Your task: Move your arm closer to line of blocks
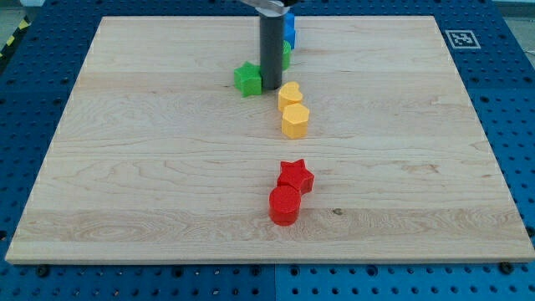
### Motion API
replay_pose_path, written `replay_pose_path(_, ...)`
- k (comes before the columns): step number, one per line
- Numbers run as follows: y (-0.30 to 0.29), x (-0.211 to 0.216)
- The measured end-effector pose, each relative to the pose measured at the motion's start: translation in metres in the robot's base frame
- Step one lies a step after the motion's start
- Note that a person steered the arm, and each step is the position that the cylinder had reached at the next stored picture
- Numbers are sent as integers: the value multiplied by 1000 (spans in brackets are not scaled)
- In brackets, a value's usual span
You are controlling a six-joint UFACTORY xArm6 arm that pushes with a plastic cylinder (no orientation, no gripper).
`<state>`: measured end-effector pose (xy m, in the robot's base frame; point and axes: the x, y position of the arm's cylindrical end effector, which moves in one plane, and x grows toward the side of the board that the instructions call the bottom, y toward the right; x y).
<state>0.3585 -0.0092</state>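
My tip (272, 87) is down on the board (125, 167), just right of the green star (247, 79), nothing clamped. Blocks run roughly top to bottom: blue block (290, 28) and green block (287, 55) partly behind the rod, yellow heart (289, 94), yellow hexagon (295, 120), red star (295, 176), red cylinder (284, 205).

1. No readable text, numbers or brand names are showing anywhere.
2. Only sign: a black-and-white square marker (459, 38), fiducial type, is sitting on the blue surface just outside the board's corner toward the view's top right.
3. Its pattern is showing too small to decode.
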Motion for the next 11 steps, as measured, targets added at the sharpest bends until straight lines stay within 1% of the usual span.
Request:
replay_pose_path(2, -46, 0)
replay_pose_path(3, -42, 0)
replay_pose_path(4, -8, 0)
replay_pose_path(6, 78, 0)
replay_pose_path(7, 91, -7)
replay_pose_path(8, 91, -52)
replay_pose_path(10, 80, -60)
replay_pose_path(11, 57, -60)
